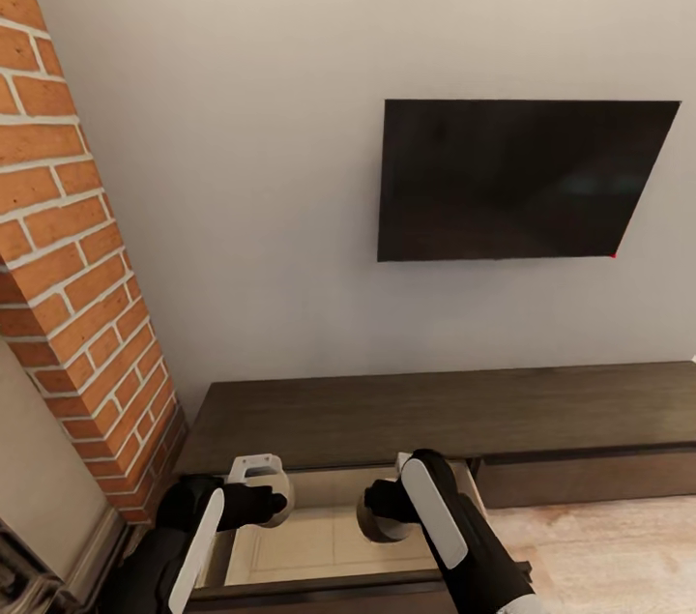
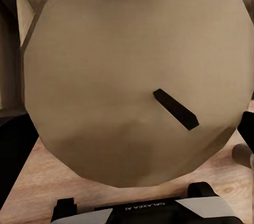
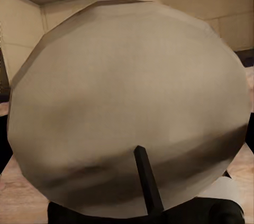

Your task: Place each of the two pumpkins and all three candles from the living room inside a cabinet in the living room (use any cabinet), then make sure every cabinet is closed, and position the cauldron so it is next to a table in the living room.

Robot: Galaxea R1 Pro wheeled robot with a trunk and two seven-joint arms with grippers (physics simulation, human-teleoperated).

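The dark-brown cabinet (image 1: 387, 411) runs along the wall, and its left drawer (image 1: 329, 541) is pulled open, showing pale wood inside. Both grippers hang over that drawer. My left gripper (image 1: 275, 503) is shut on a pale beige candle (image 1: 282, 512). Up close, this candle (image 2: 132, 76) is a wide round top with a short dark wick (image 2: 175, 109). My right gripper (image 1: 382, 508) is shut on a second beige candle (image 1: 377, 527). Its top (image 3: 127, 108) and wick (image 3: 147, 184) show close up. The pumpkins and the cauldron are out of view.
A black TV (image 1: 522, 179) hangs on the pale wall above the cabinet. A red brick pillar (image 1: 77, 285) stands close on the left. Light wood floor (image 1: 599, 546) lies to the right of the open drawer, in front of a shut drawer front (image 1: 580, 479).
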